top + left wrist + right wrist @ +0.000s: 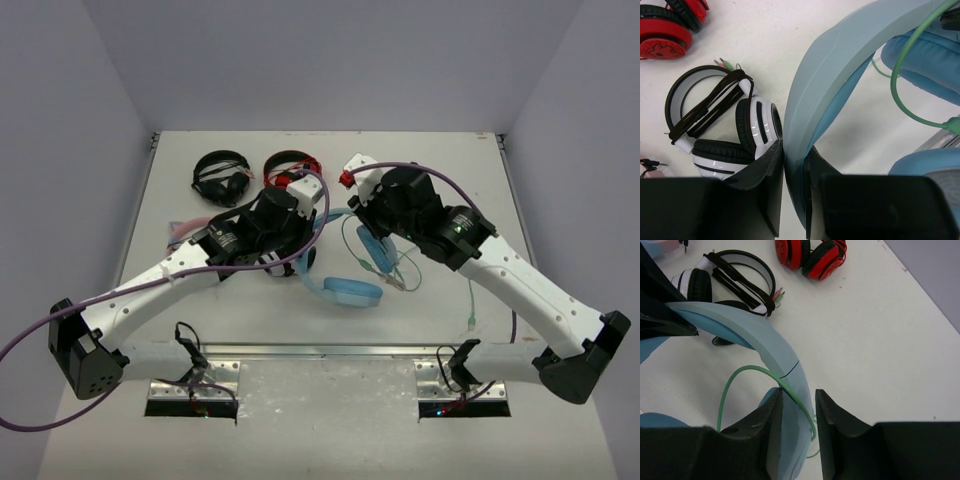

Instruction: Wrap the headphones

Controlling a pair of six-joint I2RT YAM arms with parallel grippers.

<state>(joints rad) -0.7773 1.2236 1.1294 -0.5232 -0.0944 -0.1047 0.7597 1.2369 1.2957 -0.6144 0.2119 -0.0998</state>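
The light-blue headphones (pixel 350 291) lie at the table's middle, their headband (pixel 830 65) raised between both arms. My left gripper (pixel 795 155) is shut on the headband, one finger on each side of it. My right gripper (pixel 799 397) is open and straddles the other end of the headband (pixel 755 335). The thin green cable (pixel 740 377) arcs over that band and passes between its jaws; a gap shows between the band and the right-hand finger. In the top view the left gripper (pixel 315 228) and right gripper (pixel 362 215) meet above the cups, and loose cable (pixel 400 270) trails to the right.
A white-and-black pair (pixel 725 125) with its cord wrapped lies beside the left gripper, also the white-and-black pair (pixel 730 275). A red pair (pixel 292 165) and a black pair (pixel 222 177) sit at the back. A pink-banded pair (pixel 185 230) peeks out left. A green plug (pixel 470 310) lies front right.
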